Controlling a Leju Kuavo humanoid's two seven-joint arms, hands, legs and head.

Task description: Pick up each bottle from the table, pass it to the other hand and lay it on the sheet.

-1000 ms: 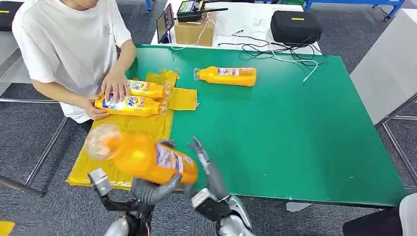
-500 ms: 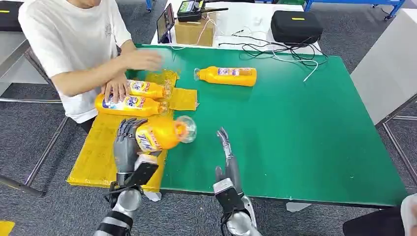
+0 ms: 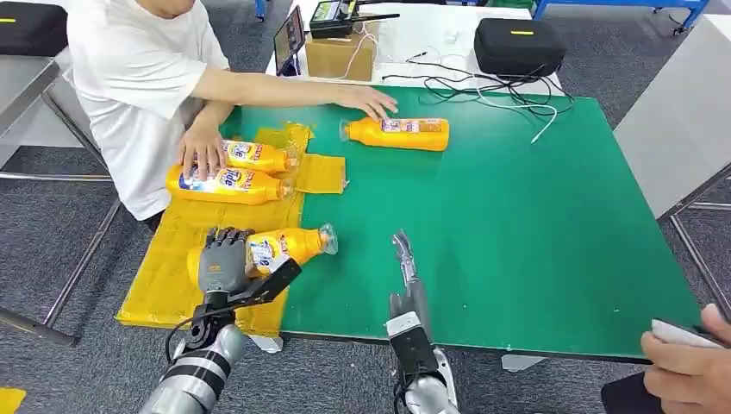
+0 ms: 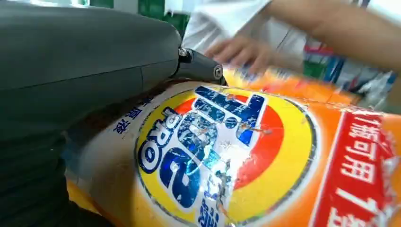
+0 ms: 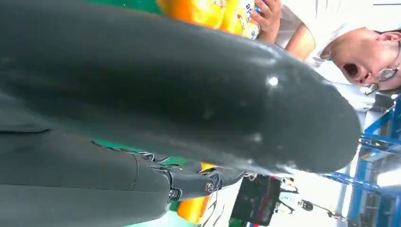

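My left hand (image 3: pixel 224 259) grips an orange detergent bottle (image 3: pixel 289 244) on its side, low over the right edge of the yellow sheet (image 3: pixel 172 276), cap pointing toward the green table. Whether it touches the sheet I cannot tell. Its blue and red label (image 4: pixel 227 156) sits against my left hand (image 4: pixel 71 94). My right hand (image 3: pixel 405 276) is open over the green table (image 3: pixel 517 241), fingers stretched forward, holding nothing. Two more bottles (image 3: pixel 228 184) lie on the sheet under a person's hand (image 3: pixel 200 147). Another bottle (image 3: pixel 401 134) lies on the table, the person's other hand (image 3: pixel 371 102) near it.
A person in a white shirt (image 3: pixel 138 78) leans over the table's far left corner. Behind the table stand a cardboard box (image 3: pixel 339 53), a black case (image 3: pixel 519 47) and loose cables (image 3: pixel 483 90). Another person's hand (image 3: pixel 690 362) shows at the near right.
My left hand has lowered the bottle toward the sheet and turned it flatter. My right hand drew back, apart from the bottle. The person's arm reached across to the far bottle.
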